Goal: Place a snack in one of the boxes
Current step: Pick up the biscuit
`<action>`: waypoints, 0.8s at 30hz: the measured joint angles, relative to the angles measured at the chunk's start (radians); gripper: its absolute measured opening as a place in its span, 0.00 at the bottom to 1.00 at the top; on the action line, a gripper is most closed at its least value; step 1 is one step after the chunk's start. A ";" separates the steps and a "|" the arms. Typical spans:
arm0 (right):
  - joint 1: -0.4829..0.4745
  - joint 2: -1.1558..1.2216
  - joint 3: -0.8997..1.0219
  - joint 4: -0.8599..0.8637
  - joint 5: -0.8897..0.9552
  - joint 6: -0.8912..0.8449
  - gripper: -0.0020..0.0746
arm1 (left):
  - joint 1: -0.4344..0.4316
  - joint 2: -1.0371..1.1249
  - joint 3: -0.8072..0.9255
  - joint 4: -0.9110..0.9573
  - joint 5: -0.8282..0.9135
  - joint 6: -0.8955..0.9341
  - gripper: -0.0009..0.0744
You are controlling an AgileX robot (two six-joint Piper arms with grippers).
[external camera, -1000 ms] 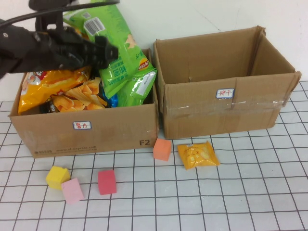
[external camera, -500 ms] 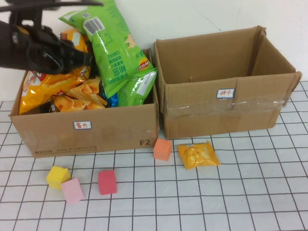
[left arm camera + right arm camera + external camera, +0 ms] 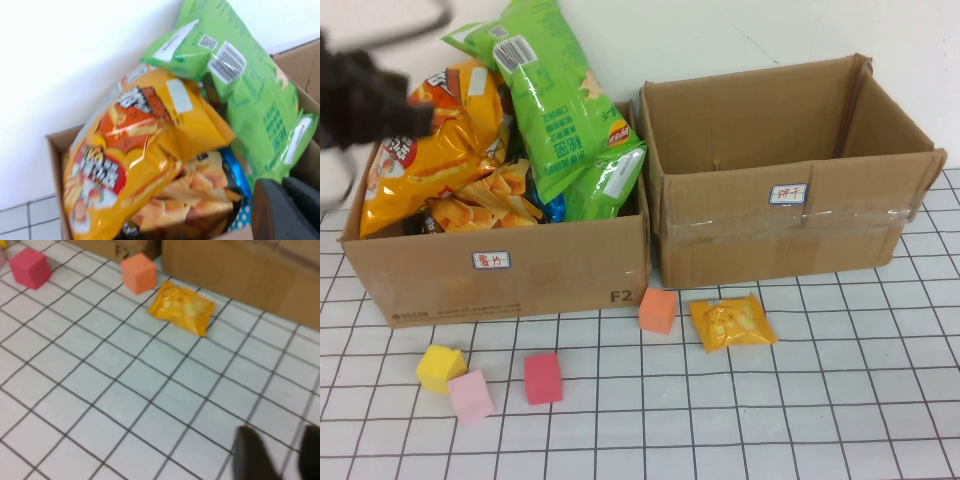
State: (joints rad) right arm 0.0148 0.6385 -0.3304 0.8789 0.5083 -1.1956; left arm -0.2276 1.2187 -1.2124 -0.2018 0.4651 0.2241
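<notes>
A small orange snack packet [image 3: 732, 322] [image 3: 182, 308] lies flat on the gridded table in front of the empty right box [image 3: 790, 215]. The left box [image 3: 500, 275] is heaped with snacks: a big orange chip bag [image 3: 430, 150] [image 3: 135, 150] and a tall green bag [image 3: 555, 95] [image 3: 250, 85] stick out on top. My left gripper [image 3: 405, 112] [image 3: 286, 212] hovers at that box's far left corner, shut and holding nothing. Well above the table on the near side of the packet, my right gripper [image 3: 282, 455] is open, with only bare tiles between its fingers. It is outside the high view.
An orange cube [image 3: 658, 310] [image 3: 138, 273] sits just left of the packet. A red cube [image 3: 542, 377] [image 3: 30, 267], a yellow cube [image 3: 440, 368] and a pink cube [image 3: 471, 396] lie in front of the left box. A white wall stands behind both boxes.
My left arm has pulled back leftward from over the left box and its fingers have closed empty. The green bag stays on the pile. The right gripper's fingers have parted.
</notes>
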 joint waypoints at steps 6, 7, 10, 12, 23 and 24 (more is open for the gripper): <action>0.000 0.152 -0.023 0.247 0.034 -0.297 0.59 | 0.000 -0.269 0.313 0.007 -0.134 -0.010 0.01; 0.000 0.183 -0.034 0.294 0.040 -0.349 0.61 | 0.000 -0.319 0.367 0.007 -0.150 -0.013 0.01; 0.000 0.278 -0.071 0.406 0.054 -0.481 0.64 | 0.000 -0.463 0.495 0.009 -0.170 -0.014 0.01; 0.000 0.346 -0.095 0.469 0.078 -0.543 0.64 | 0.000 -0.544 0.567 0.009 -0.175 -0.014 0.01; 0.235 0.682 -0.202 0.736 0.040 -0.834 0.63 | 0.000 -0.786 0.785 0.022 -0.167 0.034 0.01; 0.277 0.705 -0.212 0.747 -0.013 -0.848 0.61 | 0.000 -0.788 0.793 0.022 -0.157 0.034 0.01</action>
State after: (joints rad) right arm 0.2916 1.3432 -0.5426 1.6262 0.4956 -2.0434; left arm -0.2276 0.4306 -0.4191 -0.1794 0.3083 0.2577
